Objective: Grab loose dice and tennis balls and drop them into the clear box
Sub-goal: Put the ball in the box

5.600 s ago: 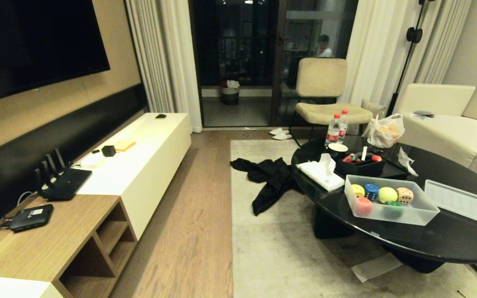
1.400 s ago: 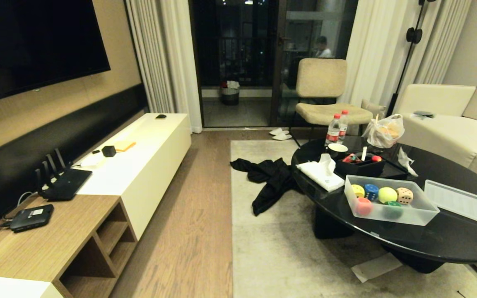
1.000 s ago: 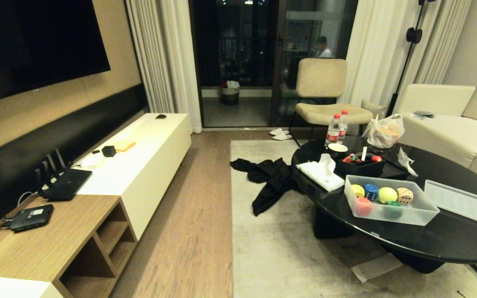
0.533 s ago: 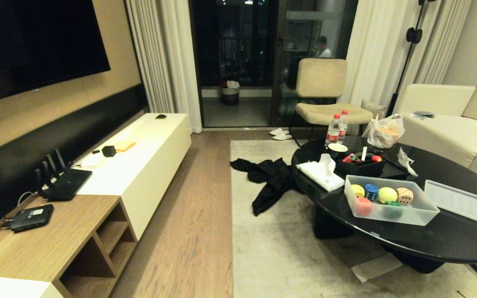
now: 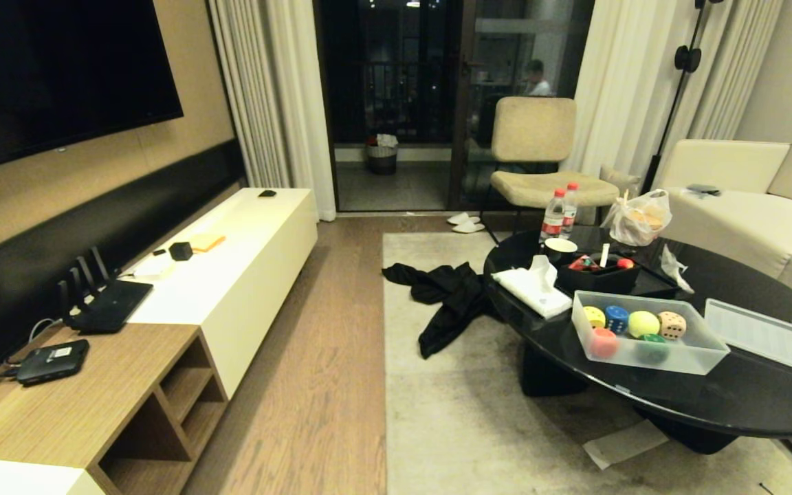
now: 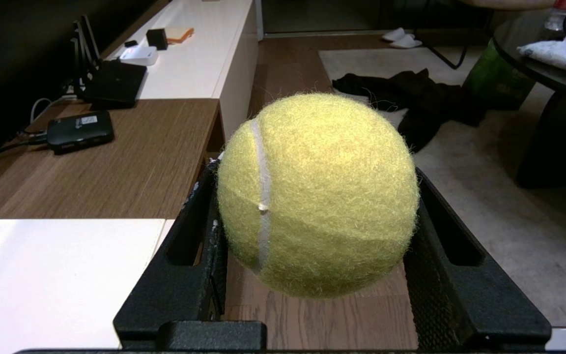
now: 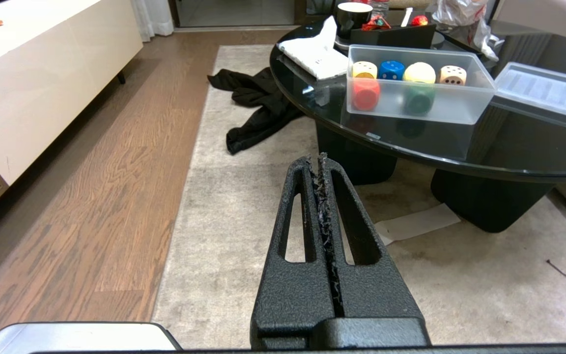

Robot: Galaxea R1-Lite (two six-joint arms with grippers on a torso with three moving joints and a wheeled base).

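Note:
My left gripper [image 6: 314, 173] is shut on a fuzzy yellow-green tennis ball [image 6: 322, 211], held above the wood floor beside the TV console. The clear box [image 5: 685, 361] stands open on the black coffee table [image 5: 726, 399]. Inside it lie a yellow die [image 5: 594, 316], a blue die [image 5: 617, 318], a second tennis ball [image 5: 643, 323], a beige die [image 5: 672, 324], a red-orange die [image 5: 604, 342] and a green die [image 5: 654, 346]. Its ribbed lid [image 5: 771, 338] lies flat next to it. My right gripper [image 7: 316, 160] is shut and empty, low over the rug, short of the box [image 7: 460, 105]. Neither arm shows in the head view.
A black organiser tray [image 5: 599, 278], a tissue pack [image 5: 532, 287], bottles [image 5: 559, 213] and a plastic bag [image 5: 638, 218] crowd the table's far side. Black clothing [image 5: 447, 299] and a paper sheet [image 5: 624, 443] lie on the rug. TV console [image 5: 231, 275] left, chair [image 5: 537, 155] behind, sofa [image 5: 746, 199] right.

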